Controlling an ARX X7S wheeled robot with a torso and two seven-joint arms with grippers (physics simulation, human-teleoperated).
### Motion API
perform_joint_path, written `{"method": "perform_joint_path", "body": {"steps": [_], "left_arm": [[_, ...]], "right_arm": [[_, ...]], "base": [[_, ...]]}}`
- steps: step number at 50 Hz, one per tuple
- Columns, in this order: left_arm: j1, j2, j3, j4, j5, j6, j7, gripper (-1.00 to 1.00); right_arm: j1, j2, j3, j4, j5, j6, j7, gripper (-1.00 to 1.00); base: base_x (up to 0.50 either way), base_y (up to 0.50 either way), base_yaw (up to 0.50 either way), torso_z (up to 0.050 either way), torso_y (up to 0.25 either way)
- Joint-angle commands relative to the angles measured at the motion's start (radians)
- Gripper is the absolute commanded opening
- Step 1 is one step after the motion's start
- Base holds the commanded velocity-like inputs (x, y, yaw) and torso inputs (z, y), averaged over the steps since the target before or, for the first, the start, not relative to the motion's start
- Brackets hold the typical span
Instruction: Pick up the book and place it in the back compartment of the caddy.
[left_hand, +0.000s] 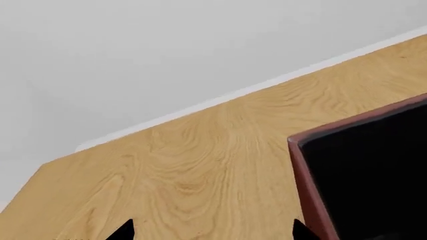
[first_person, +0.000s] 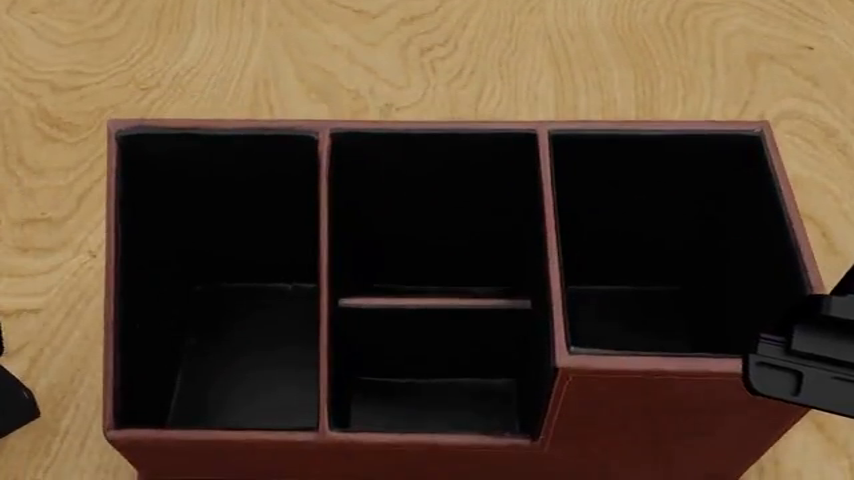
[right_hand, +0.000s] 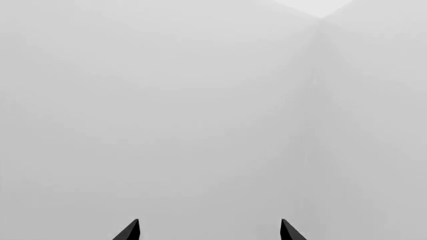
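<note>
Pale wood grain covers the bench (first_person: 427, 60), which fills the head view behind and beside the caddy (first_person: 667, 430). From above, that red-brown box shows black insides split into cells: a long one at the left, a middle strip cut in two by a short crossbar, and a shorter cell at the right, far side, with a solid leather-look block in front of it. All the cells that show look bare. Only this view takes in the whole box.

At the head view's right edge a dark piece of the right arm (first_person: 807, 365) overlaps the box's corner; a sliver of the left arm (first_person: 11, 400) shows at the left edge.

Only the left wrist view shows the bench edge against a grey wall (left_hand: 167, 45), plus one corner of the box. The left pincer (left_hand: 212, 231) shows two dark tips set wide apart, holding nothing. The right pincer (right_hand: 209, 231) is likewise spread and empty, facing plain grey.

No view shows the book.
</note>
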Motion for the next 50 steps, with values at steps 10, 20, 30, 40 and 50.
{"method": "perform_joint_path", "body": {"steps": [10, 20, 30, 40, 50], "left_arm": [[0.005, -0.336, -0.116, 0.231, -0.114, -0.284, 0.187, 1.00], [0.105, -0.525, -0.190, 0.350, -0.144, -0.348, 0.285, 1.00], [0.283, -0.612, -0.284, 0.352, -0.116, -0.304, 0.370, 1.00], [0.564, -0.616, -0.475, 0.343, 0.009, -0.212, 0.504, 1.00], [0.734, -0.554, -0.517, 0.311, 0.118, -0.067, 0.526, 1.00]], "right_arm": [[0.092, -0.023, -0.040, -0.008, 0.016, 0.050, -0.023, 1.00], [0.131, -0.022, -0.062, -0.020, 0.030, 0.067, -0.020, 1.00], [0.153, -0.015, -0.080, -0.022, 0.036, 0.071, -0.017, 1.00], [0.165, -0.018, -0.101, -0.022, 0.029, 0.069, -0.021, 1.00], [0.183, -0.007, -0.121, -0.031, 0.034, 0.063, -0.011, 1.00]], "base": [[0.00, 0.00, 0.00, 0.000, 0.000], [0.00, 0.00, 0.00, 0.000, 0.000], [0.00, 0.00, 0.00, 0.000, 0.000], [0.00, 0.00, 0.00, 0.000, 0.000], [0.00, 0.00, 0.00, 0.000, 0.000]]}}
